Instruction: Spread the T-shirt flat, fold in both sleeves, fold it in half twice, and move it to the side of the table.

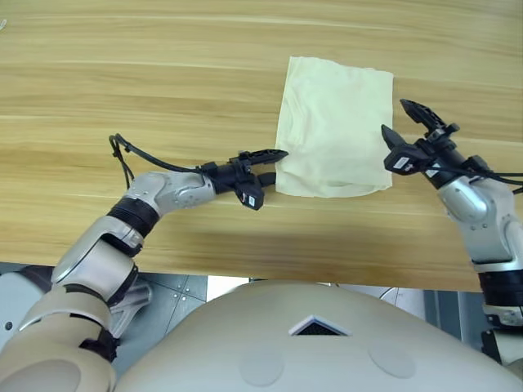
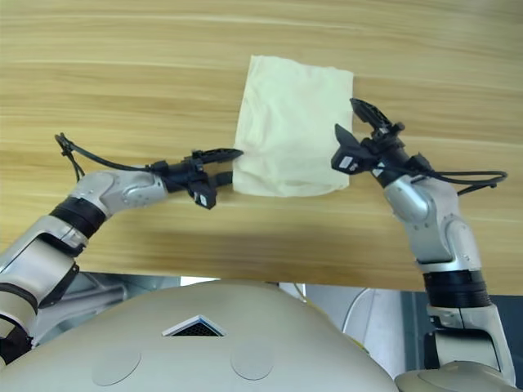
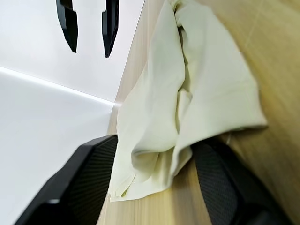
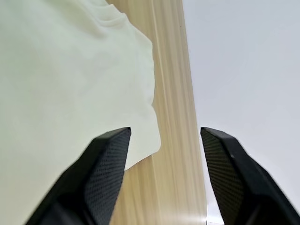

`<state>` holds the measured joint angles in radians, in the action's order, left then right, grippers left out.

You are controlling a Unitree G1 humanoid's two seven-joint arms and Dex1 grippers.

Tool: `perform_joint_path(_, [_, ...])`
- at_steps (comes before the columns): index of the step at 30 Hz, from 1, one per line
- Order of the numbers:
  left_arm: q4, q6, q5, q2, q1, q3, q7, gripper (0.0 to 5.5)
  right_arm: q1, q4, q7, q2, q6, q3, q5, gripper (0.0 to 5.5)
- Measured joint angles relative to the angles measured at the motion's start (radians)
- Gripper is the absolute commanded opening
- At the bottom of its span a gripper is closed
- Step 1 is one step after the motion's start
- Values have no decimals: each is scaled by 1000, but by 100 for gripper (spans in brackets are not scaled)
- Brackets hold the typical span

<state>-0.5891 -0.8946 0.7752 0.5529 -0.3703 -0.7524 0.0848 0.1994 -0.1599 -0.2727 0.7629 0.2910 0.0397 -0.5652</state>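
Pale yellow cotton T-shirt, folded to a compact rectangle, lies flat on the light wooden tabletop, towards its near edge. Left gripper sits at the garment's near-left corner, fingers spread, the cloth corner between them. Right gripper stands at the garment's right edge, fingers spread, holding nothing.

The T-shirt is soft, matt cloth; the table is smooth wood with a slight sheen.

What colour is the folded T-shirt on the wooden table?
The folded T-shirt is plain pale yellow; clearest in the left eye view.
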Motion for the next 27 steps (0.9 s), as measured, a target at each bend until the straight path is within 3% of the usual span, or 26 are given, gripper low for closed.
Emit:
perform_joint_path(7, [22,11,-6,11,22,15,-4,293,143,-25,-76,55,36,-17,26,275])
perform_joint_path(18, [53,43,-18,16,43,18,-8,293,144,194,17,124,153,-40,-24,275])
perform_joint_path(27, [54,46,-19,16,45,18,-8,293,188,200,-16,194,240,-85,29,275])
